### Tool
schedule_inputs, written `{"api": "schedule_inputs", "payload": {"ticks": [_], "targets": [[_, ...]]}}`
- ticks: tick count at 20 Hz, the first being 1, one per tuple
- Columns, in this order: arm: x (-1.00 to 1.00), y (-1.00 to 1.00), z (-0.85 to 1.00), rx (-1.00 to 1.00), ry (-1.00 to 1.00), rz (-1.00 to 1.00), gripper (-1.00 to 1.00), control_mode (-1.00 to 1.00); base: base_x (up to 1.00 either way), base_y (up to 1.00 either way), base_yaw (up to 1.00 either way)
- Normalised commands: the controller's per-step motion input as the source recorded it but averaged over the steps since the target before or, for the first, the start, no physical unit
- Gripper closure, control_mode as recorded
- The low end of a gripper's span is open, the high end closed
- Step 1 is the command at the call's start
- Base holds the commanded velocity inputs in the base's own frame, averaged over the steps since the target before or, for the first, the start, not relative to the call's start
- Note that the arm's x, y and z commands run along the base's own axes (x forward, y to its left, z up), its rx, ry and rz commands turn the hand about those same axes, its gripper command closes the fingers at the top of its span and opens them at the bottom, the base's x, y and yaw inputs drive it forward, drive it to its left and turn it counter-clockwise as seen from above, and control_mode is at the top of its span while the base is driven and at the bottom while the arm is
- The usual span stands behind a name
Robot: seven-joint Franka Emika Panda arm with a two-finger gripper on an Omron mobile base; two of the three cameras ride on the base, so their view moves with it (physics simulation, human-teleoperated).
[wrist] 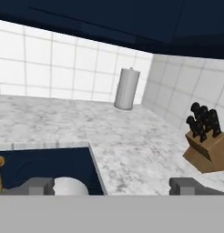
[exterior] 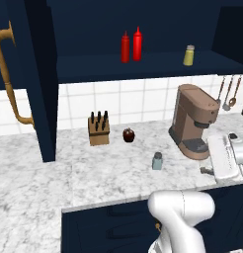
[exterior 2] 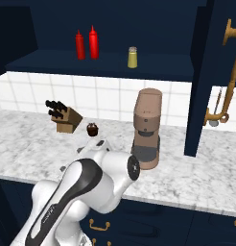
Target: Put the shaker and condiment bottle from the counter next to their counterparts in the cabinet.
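On the counter (exterior: 108, 168), to the left of the coffee machine (exterior: 192, 121), the small blue-grey shaker (exterior: 157, 161) stands upright, its long side pointing up. Both red bottles are on the cabinet (exterior: 143, 66) shelf: the condiment bottle (exterior: 137, 44) touches or nearly touches the darker red bottle (exterior: 125, 47), and the yellowish shaker (exterior: 189, 55) stands well apart from them. The gripper (wrist: 112, 186) has its fingers spread wide and holds nothing. It looks toward the knife block (wrist: 206, 136) and a paper towel roll (wrist: 127, 88). I think the hand must turn toward the coffee machine to find the shaker.
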Motion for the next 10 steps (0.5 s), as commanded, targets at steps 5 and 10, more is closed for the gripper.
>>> {"api": "schedule_inputs", "payload": {"ticks": [5, 10], "targets": [[0.12, 0.0, -0.8, -0.02, 0.01, -0.03, -1.0, -1.0, 0.0, 0.0, 0.0], [0.22, 0.0, -0.37, 0.0, 0.0, -0.19, -1.0, -1.0, 0.0, 0.0, 0.0]]}}
